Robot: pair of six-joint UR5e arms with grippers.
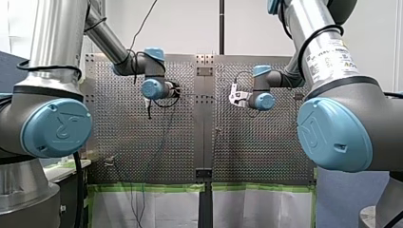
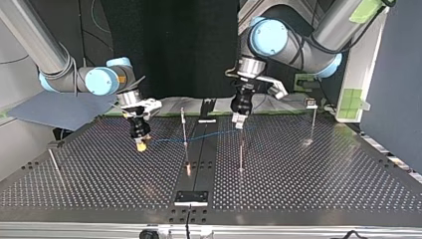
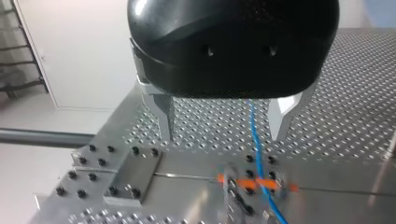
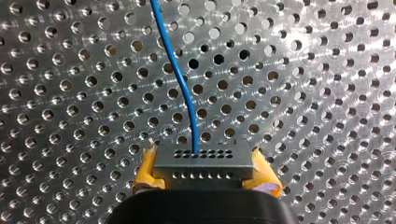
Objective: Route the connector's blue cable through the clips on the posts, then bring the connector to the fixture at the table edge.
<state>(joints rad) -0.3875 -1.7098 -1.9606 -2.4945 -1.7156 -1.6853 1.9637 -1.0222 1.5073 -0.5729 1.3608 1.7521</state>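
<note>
Blue cable (image 4: 180,79) runs out of the grey connector (image 4: 203,169), which my right hand (image 4: 204,161) clamps between its yellow pads just above the perforated desk (image 4: 303,93). The cable passes a thin post (image 2: 184,130). On that post's other side my left hand (image 3: 223,133) hangs over the cable, its 2 metal fingers spread wide, gripping nothing.

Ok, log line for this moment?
right gripper: shut on grey metal connector | left gripper: open over thin blue cable | cable: at orange clip
</note>
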